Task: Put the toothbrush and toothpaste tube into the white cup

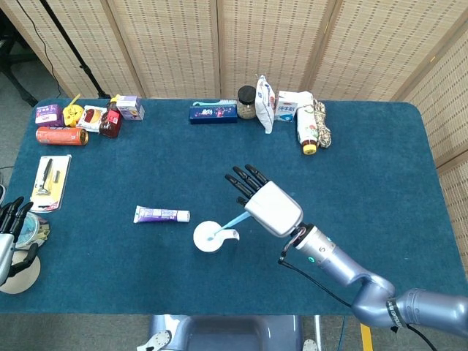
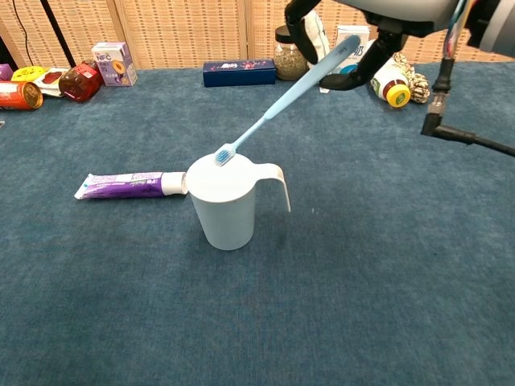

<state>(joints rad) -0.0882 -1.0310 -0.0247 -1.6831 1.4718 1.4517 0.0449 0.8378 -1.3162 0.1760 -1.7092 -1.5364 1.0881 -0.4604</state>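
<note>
toothpaste tube (image 2: 129, 184) lies left of the cup (image 2: 226, 202), a small gap away from it; toothbrush (image 2: 278, 98) head over its rim.

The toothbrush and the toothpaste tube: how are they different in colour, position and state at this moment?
The toothbrush is light blue; the toothpaste tube is purple and white. The toothbrush is off the table, held tilted by the right robot hand, with its bristle head at the mouth of the white cup; the toothpaste tube lies flat on the blue table, its cap end beside the cup, and no robot hand touches it. Both are long, slim and not yet inside the cup.
</note>
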